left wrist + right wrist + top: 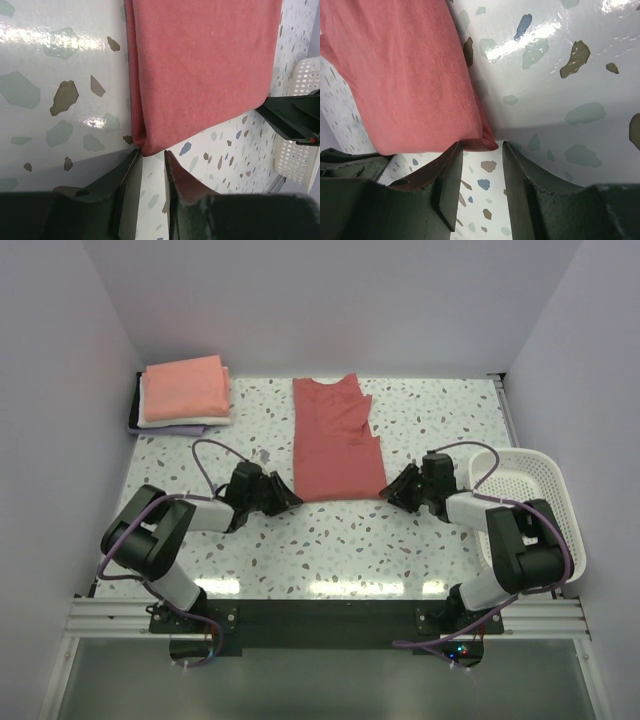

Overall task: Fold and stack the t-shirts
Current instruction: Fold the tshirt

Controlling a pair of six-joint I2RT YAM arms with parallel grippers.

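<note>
Currently the dusty-red t-shirt [335, 440] lies folded lengthwise mid-table [330, 550], hem toward the arms. Left gripper [150, 152] and right gripper [480, 145] sit at its near corners, jaws slightly spread, cloth at the tips, not pinched. Folded stack [185, 390], salmon-pink on top, far left.

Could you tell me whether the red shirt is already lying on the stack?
No, the red shirt lies by itself in the middle, well apart from the stack in the far left corner.
</note>
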